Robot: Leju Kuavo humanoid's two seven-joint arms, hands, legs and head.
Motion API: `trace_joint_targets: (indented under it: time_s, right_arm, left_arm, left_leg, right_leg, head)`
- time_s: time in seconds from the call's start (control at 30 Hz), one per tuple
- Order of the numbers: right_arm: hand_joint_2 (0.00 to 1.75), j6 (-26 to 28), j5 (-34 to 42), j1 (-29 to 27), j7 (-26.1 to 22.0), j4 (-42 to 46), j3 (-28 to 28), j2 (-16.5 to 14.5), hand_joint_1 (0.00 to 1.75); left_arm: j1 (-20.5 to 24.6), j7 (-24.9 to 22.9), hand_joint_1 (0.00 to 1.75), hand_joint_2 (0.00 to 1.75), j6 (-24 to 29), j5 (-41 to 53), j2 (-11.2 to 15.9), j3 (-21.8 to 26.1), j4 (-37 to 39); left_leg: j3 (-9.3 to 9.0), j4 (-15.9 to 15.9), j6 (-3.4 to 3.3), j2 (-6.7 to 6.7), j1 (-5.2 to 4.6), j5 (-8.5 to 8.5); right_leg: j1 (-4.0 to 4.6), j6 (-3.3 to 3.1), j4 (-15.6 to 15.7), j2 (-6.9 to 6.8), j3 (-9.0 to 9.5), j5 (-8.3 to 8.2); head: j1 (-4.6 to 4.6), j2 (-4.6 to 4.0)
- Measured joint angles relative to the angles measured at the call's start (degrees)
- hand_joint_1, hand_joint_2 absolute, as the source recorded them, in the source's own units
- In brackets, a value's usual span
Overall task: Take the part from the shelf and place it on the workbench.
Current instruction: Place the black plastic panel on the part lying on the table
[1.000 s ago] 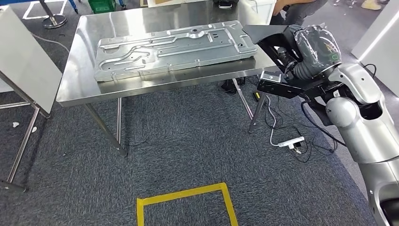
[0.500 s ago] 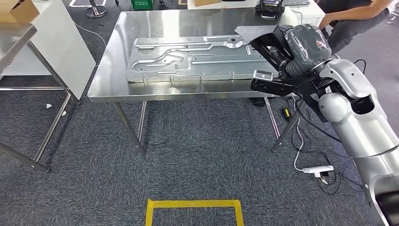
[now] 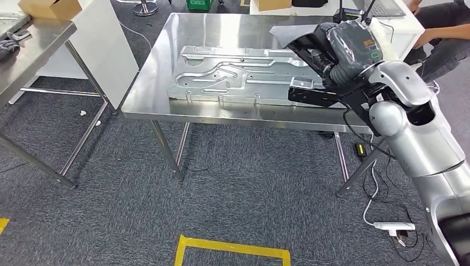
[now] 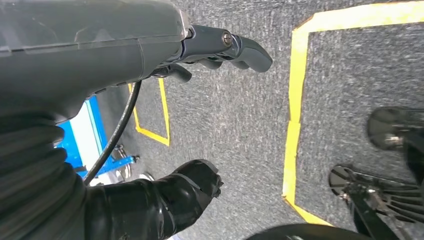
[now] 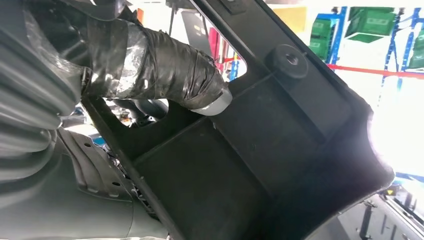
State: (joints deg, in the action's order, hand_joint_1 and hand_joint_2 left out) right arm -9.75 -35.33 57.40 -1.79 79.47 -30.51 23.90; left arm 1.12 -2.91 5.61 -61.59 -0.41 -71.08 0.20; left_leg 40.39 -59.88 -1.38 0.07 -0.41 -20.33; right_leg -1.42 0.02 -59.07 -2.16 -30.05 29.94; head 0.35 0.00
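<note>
My right hand (image 3: 350, 49), under a grey plastic cover, grips a black plastic part (image 3: 305, 45) above the right end of the steel workbench (image 3: 221, 26). The black bracket of my right wrist camera hangs over the bench's front right edge. In the right wrist view the taped thumb (image 5: 165, 67) presses against the ribbed inside of the black part (image 5: 260, 150). My left hand (image 4: 125, 55) hangs over the carpet, holding nothing, with its thumb apart from its fingers (image 4: 240, 47).
A large stamped metal plate (image 3: 238, 75) lies across the middle of the workbench. A second steel table (image 3: 33, 44) with a cardboard box (image 3: 50, 6) stands at the left. A person (image 3: 443, 33) sits at the back right. Cables and a power strip (image 3: 393, 226) lie on the floor.
The whole picture has shifted: the camera has turned and the workbench now sits further right and squarer. My right hand still holds the black part by the bench's right end.
</note>
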Motion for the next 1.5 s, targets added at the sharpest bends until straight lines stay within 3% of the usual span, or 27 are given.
trace_joint_targets:
  time_s: [0.1,0.17,0.23,0.3,0.33,0.37,0.47,0.5,0.53,0.63,0.7,0.8,0.83,0.87,0.9,0.97,1.0,1.03,1.2,1.27,1.33,1.37,1.4,1.47,1.5]
  right_arm:
    - [1.75,-1.1,-0.8,2.7,0.6,-0.8,-0.8,0.0,1.75]
    - [1.75,-4.0,-0.5,6.3,2.5,-0.9,-1.5,0.0,1.75]
    - [1.75,-7.5,0.7,11.5,5.1,-1.0,-2.1,0.0,1.75]
    - [1.75,-9.2,1.4,16.1,6.7,-1.4,-2.6,0.0,1.75]
    - [1.75,-9.6,1.6,17.9,7.1,-1.9,-3.0,-0.1,1.75]
    - [1.75,-9.7,1.7,19.2,7.3,-2.4,-3.4,-0.1,1.75]
    - [1.75,-9.6,1.9,22.9,7.8,-4.3,-4.4,-0.2,1.75]
    - [1.75,-9.6,1.9,24.1,7.9,-5.0,-4.7,-0.2,1.75]
    - [1.75,-9.5,2.0,25.1,7.9,-5.6,-5.0,-0.3,1.75]
    - [1.75,-9.4,2.1,27.3,8.1,-7.0,-5.8,-0.6,1.75]
    - [1.75,-9.3,2.1,28.5,8.2,-7.5,-6.1,-0.8,1.75]
    - [1.75,-9.2,2.1,29.8,8.3,-8.1,-6.7,-1.3,1.75]
    - [1.75,-9.2,2.1,30.1,8.3,-8.4,-7.0,-1.4,1.75]
    - [1.75,-9.2,2.1,30.3,8.3,-8.5,-7.2,-1.4,1.75]
    - [1.75,-9.2,2.1,30.4,8.3,-8.7,-7.4,-1.4,1.75]
    - [1.75,-9.1,2.1,30.5,8.3,-9.2,-7.8,-1.5,1.75]
    - [1.75,-9.0,2.1,30.5,8.3,-9.5,-8.0,-1.5,1.75]
    - [1.75,-8.9,2.1,30.4,8.3,-9.9,-8.3,-1.5,1.75]
    - [1.75,-8.5,2.1,29.8,8.3,-11.3,-9.5,-1.4,1.75]
    - [1.75,-8.3,2.1,29.6,8.2,-11.7,-9.9,-1.5,1.75]
    - [1.75,-8.1,2.1,28.8,8.1,-12.2,-10.3,-1.5,1.75]
    - [1.75,-8.1,2.1,28.3,8.1,-12.6,-10.6,-1.5,1.75]
    - [1.75,-8.0,2.0,27.8,8.1,-12.9,-10.8,-1.5,1.75]
    - [1.75,-8.0,1.9,27.2,7.9,-13.4,-11.3,-1.5,1.75]
    - [1.75,-7.9,1.9,27.1,7.8,-13.8,-11.5,-1.5,1.75]
  left_arm:
    - [0.1,3.0,0.0,1.75,-0.2,-0.7,0.0,0.0,0.0]
    - [0.2,5.1,0.0,1.75,-0.2,-1.2,0.0,0.0,-0.1]
    - [0.6,5.5,0.0,1.75,0.2,-1.6,-0.1,0.0,-0.4]
    - [1.1,5.5,0.0,1.75,0.5,-1.9,-0.2,0.0,-0.8]
    - [1.3,5.5,0.0,1.75,0.6,-2.0,-0.2,0.0,-0.9]
    - [1.3,5.5,0.0,1.75,0.6,-2.1,-0.2,0.0,-0.9]
    - [1.1,5.5,0.0,1.75,0.6,-2.7,-0.1,0.0,-1.0]
    - [1.0,5.6,0.0,1.75,0.6,-2.8,0.0,0.0,-1.0]
    - [0.9,5.7,0.0,1.75,0.6,-2.9,0.0,0.0,-1.0]
    - [1.1,5.8,0.0,1.75,0.5,-3.2,0.0,-0.1,-1.1]
    - [1.2,5.9,0.0,1.75,0.5,-3.3,-0.2,-0.2,-1.2]
    - [1.4,5.9,0.0,1.75,0.5,-3.4,-0.3,-0.3,-1.4]
    - [1.4,5.9,0.0,1.75,0.4,-3.4,-0.4,-0.4,-1.4]
    - [1.4,5.9,0.0,1.75,0.4,-3.5,-0.4,-0.4,-1.5]
    - [1.3,5.9,0.0,1.75,0.4,-3.5,-0.4,-0.4,-1.5]
    - [1.2,5.9,0.0,1.75,0.4,-3.6,-0.3,-0.4,-1.5]
    - [1.1,5.9,0.0,1.75,0.4,-3.6,-0.3,-0.4,-1.5]
    - [1.1,5.9,0.0,1.75,0.4,-3.7,-0.3,-0.4,-1.5]
    - [1.4,5.9,0.0,1.75,0.5,-3.9,-0.4,-0.5,-1.5]
    - [1.4,5.9,0.0,1.75,0.6,-4.1,-0.5,-0.6,-1.5]
    - [1.6,5.9,0.0,1.75,0.6,-4.3,-0.5,-0.8,-1.5]
    - [1.6,5.9,0.0,1.75,0.6,-4.5,-0.5,-0.9,-1.5]
    - [1.6,5.9,0.0,1.75,0.7,-4.6,-0.6,-0.9,-1.5]
    - [1.5,5.9,0.0,1.75,0.8,-4.8,-0.7,-1.1,-1.5]
    - [1.5,5.9,0.0,1.75,0.9,-4.9,-0.7,-1.2,-1.5]
  left_leg:
    - [-0.93,1.8,-0.58,0.07,-0.59,-0.15]
    - [-1.91,2.9,-1.07,-0.03,-0.69,-0.01]
    - [-2.83,3.8,-1.72,-0.13,-0.91,-0.19]
    - [-3.31,3.9,-2.23,-0.44,-1.32,-0.8]
    - [-3.69,3.9,-2.34,-0.69,-1.47,-1.21]
    - [-4.17,3.8,-2.33,-0.94,-1.57,-1.66]
    - [-5.48,2.9,-1.91,-1.53,-1.75,-3.36]
    - [-5.56,2.4,-1.73,-1.71,-1.77,-3.88]
    - [-5.52,1.9,-1.55,-1.85,-1.75,-4.28]
    - [-5.42,1.2,-1.02,-1.97,-1.53,-5.15]
    - [-4.37,-1.5,-0.27,-1.4,-1.34,-6.41]
    - [2.08,-12.6,0.79,-0.44,-0.51,-9.39]
    - [4.22,-15.3,0.86,-0.36,-0.33,-9.47]
    - [5.42,-16.0,0.81,-0.36,-0.24,-8.46]
    - [5.43,-14.3,0.64,-0.36,-0.21,-6.34]
    - [2.86,-6.4,-0.08,-0.39,-0.44,-1.02]
    - [1.3,-2.8,-0.5,-0.4,-0.65,0.62]
    - [0.11,-0.3,-0.94,-0.4,-0.85,1.17]
    - [-2.74,3.3,-1.88,-0.28,-0.59,-0.11]
    - [-3.99,4.2,-2.14,-0.24,-0.49,-0.53]
    - [-4.72,4.1,-2.25,-0.36,-0.49,-1.34]
    - [-5.13,3.9,-2.17,-0.45,-0.47,-1.86]
    - [-5.55,3.6,-2.04,-0.56,-0.44,-2.47]
    - [-6.26,2.4,-1.6,-0.68,-0.32,-3.99]
    - [-6.37,1.8,-1.31,-0.71,-0.35,-4.7]
  right_leg:
    - [-0.01,1.01,0.6,-0.06,0.3,0.64]
    - [-0.11,1.08,-0.3,0.44,0.1,1.74]
    - [0.09,0.29,-5.9,1.5,-2.82,4.43]
    - [0.62,-0.33,-13.7,2.44,-7.87,6.72]
    - [0.76,-0.39,-16.0,2.7,-9.83,6.47]
    - [0.74,-0.3,-16.0,2.83,-10.77,4.92]
    - [0.15,0.55,-6.6,2.8,-8.93,-3.31]
    - [0.08,0.64,-3.7,2.8,-7.86,-4.51]
    - [0.17,0.55,-2.1,2.85,-7.13,-4.75]
    - [0.43,-0.44,-1.2,2.96,-5.92,-3.57]
    - [0.23,-1.08,-0.8,2.81,-4.92,-3.13]
    - [0.23,-1.56,-0.6,2.7,-3.22,-2.11]
    - [0.24,-1.55,-0.6,2.72,-2.66,-1.68]
    - [0.23,-1.53,-0.6,2.75,-2.06,-1.23]
    - [0.23,-1.49,-0.6,2.78,-1.42,-0.75]
    - [0.22,-1.28,-0.4,2.85,-0.13,0.21]
    - [0.24,-1.06,-0.3,2.93,0.34,0.6]
    - [0.25,-0.78,-0.1,2.98,0.63,0.87]
    - [0.22,0.39,-0.1,2.77,1.09,2.12]
    - [0.23,0.54,-5.5,2.52,-1.97,4.06]
    - [0.2,0.8,-12.7,2.51,-7.12,5.68]
    - [0.12,0.98,-14.6,2.5,-9.08,5.15]
    - [0.02,1.16,-14.3,2.47,-10.05,3.38]
    - [-0.18,1.47,-8.6,2.37,-9.19,-2.02]
    - [-0.09,1.56,-5.6,2.32,-8.3,-3.92]
  head:
    - [0.03,0.0]
    - [0.07,0.0]
    - [0.09,0.0]
    - [0.09,0.0]
    - [0.1,0.0]
    - [0.1,0.0]
    - [0.1,0.0]
    - [0.1,0.0]
    - [0.05,0.0]
    - [0.08,0.0]
    - [0.09,0.0]
    - [0.04,0.0]
    - [0.05,0.0]
    - [0.05,0.0]
    - [0.05,0.0]
    - [0.07,0.0]
    - [0.07,0.0]
    - [0.07,0.0]
    - [0.1,0.0]
    - [0.13,0.0]
    - [0.13,0.0]
    - [0.12,0.0]
    - [0.13,0.0]
    - [0.13,0.0]
    - [0.15,0.0]
